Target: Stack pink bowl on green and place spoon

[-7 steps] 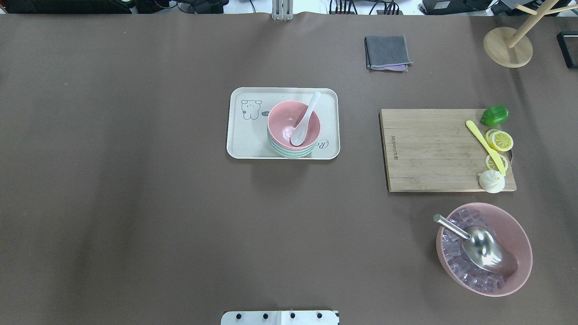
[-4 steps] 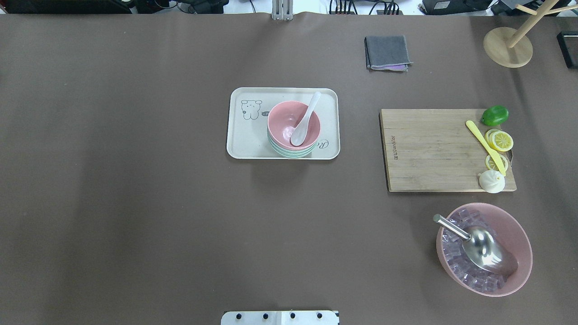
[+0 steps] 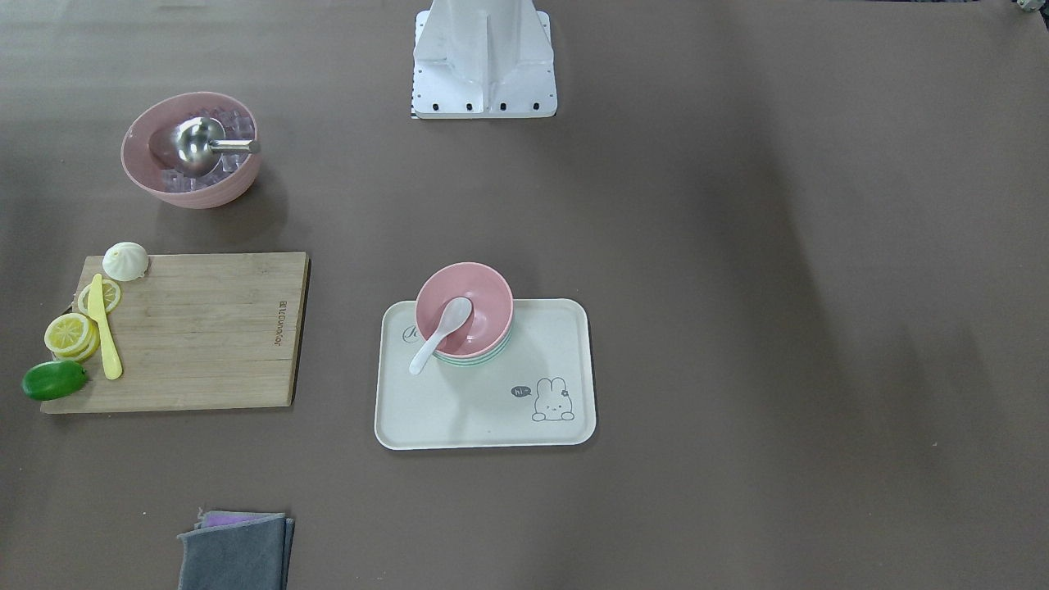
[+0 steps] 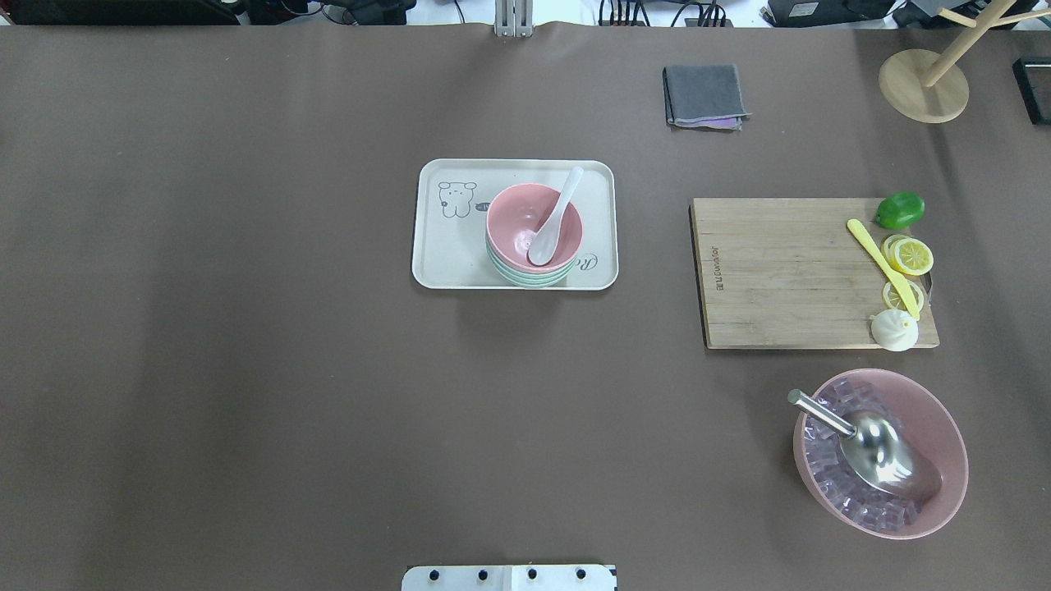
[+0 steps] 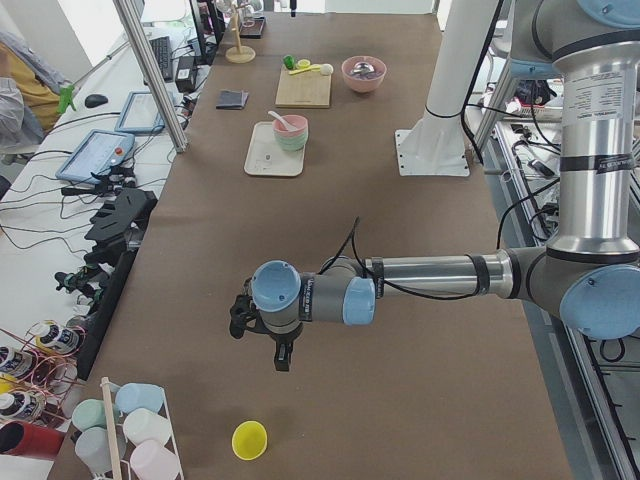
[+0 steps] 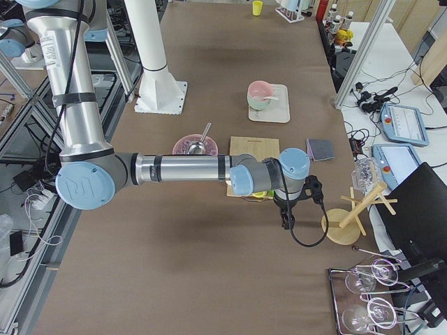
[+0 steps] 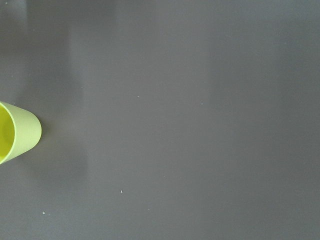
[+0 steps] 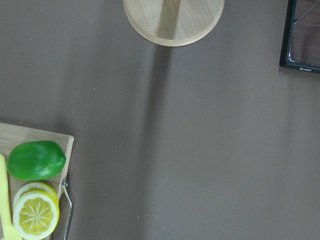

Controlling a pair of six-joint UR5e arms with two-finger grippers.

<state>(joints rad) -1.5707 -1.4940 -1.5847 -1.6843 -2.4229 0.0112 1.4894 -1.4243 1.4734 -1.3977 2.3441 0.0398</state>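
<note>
— What is carried on the matte brown surface (image 4: 246, 369)?
— A rounded cream tray (image 4: 435, 246). On it a smooth pink bowl (image 4: 513, 222) is nested in ribbed green bowls (image 4: 525, 281), and a glossy white spoon (image 4: 552, 226) is laid inside.
— And the hands?
— The left hand (image 5: 275, 352) and right hand (image 6: 285, 218) are seen side-on only, so their opening cannot be told.

Pink bowl (image 4: 513, 217) nested on green bowl (image 4: 525, 279) — white spoon (image 4: 557, 215) leaning inside

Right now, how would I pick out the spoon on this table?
Find the cream tray with a cartoon animal mid-table. On it a pink bowl sits stacked on green bowls, the spoon leaning inside. It is white, unlike the metal scoop in the ice-filled bowl.
</note>
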